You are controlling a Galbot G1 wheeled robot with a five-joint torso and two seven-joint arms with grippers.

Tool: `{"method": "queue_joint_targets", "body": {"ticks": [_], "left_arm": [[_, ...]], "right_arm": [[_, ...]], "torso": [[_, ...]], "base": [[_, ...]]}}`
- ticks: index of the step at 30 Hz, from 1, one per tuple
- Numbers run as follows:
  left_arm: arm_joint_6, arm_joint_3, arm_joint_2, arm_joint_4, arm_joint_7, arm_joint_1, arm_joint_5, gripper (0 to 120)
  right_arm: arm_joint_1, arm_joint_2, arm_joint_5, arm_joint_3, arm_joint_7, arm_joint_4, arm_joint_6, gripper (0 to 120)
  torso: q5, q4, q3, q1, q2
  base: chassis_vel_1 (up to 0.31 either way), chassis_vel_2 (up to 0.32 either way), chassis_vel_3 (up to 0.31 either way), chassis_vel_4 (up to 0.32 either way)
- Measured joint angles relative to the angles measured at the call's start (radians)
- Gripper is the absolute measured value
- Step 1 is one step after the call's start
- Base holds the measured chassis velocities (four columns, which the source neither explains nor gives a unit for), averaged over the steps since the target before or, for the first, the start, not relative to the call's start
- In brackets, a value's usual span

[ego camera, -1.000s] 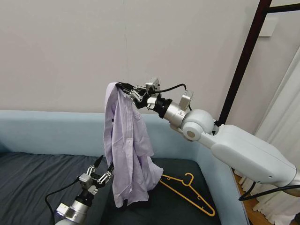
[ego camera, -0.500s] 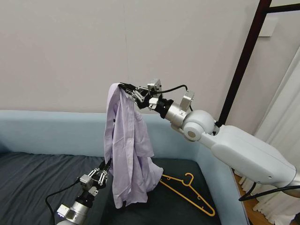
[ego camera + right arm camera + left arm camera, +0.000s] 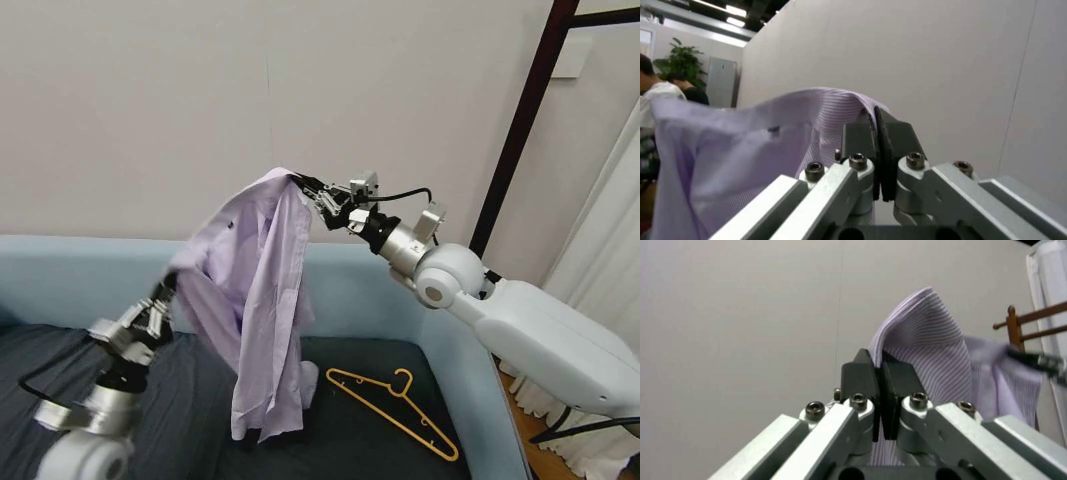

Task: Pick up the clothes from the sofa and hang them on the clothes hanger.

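Pulling the lilac striped shirt [image 3: 262,300] out to centre-left with the left gripper [image 3: 163,297], up from lower centre earlier; pinching its top at upper centre with the right gripper [image 3: 303,186], above the sofa [image 3: 60,275] and yellow hanger [image 3: 395,402]. Left wrist view: clamping the shirt at centre. Right wrist view: likewise clamping the shirt.

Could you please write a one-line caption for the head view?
Right gripper and left gripper hold a lilac shirt over the sofa; a yellow hanger lies on it.
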Motion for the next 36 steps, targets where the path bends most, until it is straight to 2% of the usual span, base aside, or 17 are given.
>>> {"method": "queue_joint_targets", "body": {"ticks": [1, 2, 5, 7, 8, 11, 12, 18, 20, 22, 26, 29, 33, 36], "left_arm": [[0.013, -0.034, 0.033, -0.034, -0.015, -0.003, -0.030, 0], [0.013, -0.034, 0.033, -0.034, -0.015, -0.003, -0.030, 0], [0.053, -0.122, 0.117, -0.102, -0.049, -0.013, -0.109, 0], [0.102, -0.218, 0.225, -0.144, -0.083, -0.027, -0.205, 0], [0.102, -0.218, 0.225, -0.144, -0.083, -0.027, -0.205, 0], [0.136, -0.365, 0.357, -0.163, -0.091, -0.030, -0.332, 0], [0.140, -0.416, 0.377, -0.180, -0.083, -0.022, -0.373, 0], [0.148, -0.511, 0.387, -0.243, -0.072, 0.009, -0.428, 0], [0.154, -0.551, 0.377, -0.293, -0.070, 0.028, -0.435, 0], [0.155, -0.560, 0.376, -0.305, -0.070, 0.031, -0.436, 0], [0.184, -0.608, 0.407, -0.342, -0.080, 0.018, -0.462, 0], [0.204, -0.622, 0.429, -0.343, -0.093, 0.013, -0.467, 0], [0.242, -0.591, 0.458, -0.320, -0.119, 0.007, -0.431, 0], [0.271, -0.500, 0.484, -0.271, -0.137, 0.006, -0.345, 0]], "right_arm": [[-0.002, -0.006, 0.001, 0.010, -0.012, -0.001, 0.000, 0], [-0.002, -0.006, 0.001, 0.010, -0.012, -0.001, 0.000, 0], [-0.002, -0.012, 0.001, 0.036, -0.026, -0.003, 0.000, 0], [0.017, -0.011, -0.019, 0.071, -0.034, -0.003, 0.004, 0], [0.017, -0.011, -0.019, 0.071, -0.034, -0.003, 0.004, 0], [0.036, -0.033, 0.000, 0.143, -0.043, 0.073, 0.005, 0], [0.037, -0.057, 0.040, 0.167, -0.052, 0.128, 0.005, 0], [0.019, -0.136, 0.124, 0.212, -0.057, 0.259, 0.000, 0], [-0.024, -0.192, 0.148, 0.274, -0.056, 0.331, -0.020, 0], [-0.037, -0.214, 0.162, 0.298, -0.053, 0.356, -0.029, 0], [-0.061, -0.351, 0.275, 0.442, -0.011, 0.473, -0.083, 0], [-0.044, -0.384, 0.305, 0.477, 0.016, 0.487, -0.123, 0], [-0.028, -0.400, 0.306, 0.460, 0.082, 0.483, -0.212, 0], [-0.044, -0.366, 0.205, 0.345, 0.123, 0.420, -0.263, 0]], "torso": [[0.0001, 0.0001, 0.000, 0.000, 0.000], [0.0001, 0.0001, 0.000, 0.000, 0.000], [-0.0003, 0.0003, 0.000, 0.000, 0.000], [-0.0003, 0.0004, 0.000, 0.000, 0.000], [-0.0003, 0.0004, 0.000, 0.000, 0.000], [-0.0003, 0.0003, 0.000, 0.000, 0.000], [-0.0003, 0.0003, 0.000, 0.000, 0.000], [-0.0004, 0.0004, 0.000, 0.000, 0.000], [0.0000, 0.0006, 0.000, 0.000, 0.000], [0.0000, 0.0005, 0.000, 0.000, 0.000], [0.0000, 0.0000, 0.000, 0.000, 0.000], [0.0000, -0.0002, 0.000, 0.000, 0.000], [-0.0003, 0.0003, 0.000, 0.000, 0.000], [-0.0003, 0.0003, 0.000, 0.000, 0.000]], "base": [[0.000, 0.000, 0.000, 0.000], [0.000, 0.000, 0.000, 0.000], [0.000, 0.000, 0.000, 0.000], [0.000, 0.000, 0.000, 0.000], [0.000, 0.000, 0.000, 0.000], [0.000, 0.000, 0.000, 0.000], [0.000, 0.000, 0.000, 0.000], [0.000, 0.000, 0.000, 0.000], [0.000, 0.000, 0.000, 0.000], [0.000, 0.000, 0.000, 0.000], [0.000, 0.000, 0.000, 0.000], [0.000, 0.000, 0.000, 0.000], [0.000, 0.000, 0.000, 0.000], [0.000, 0.000, 0.000, 0.000]]}}
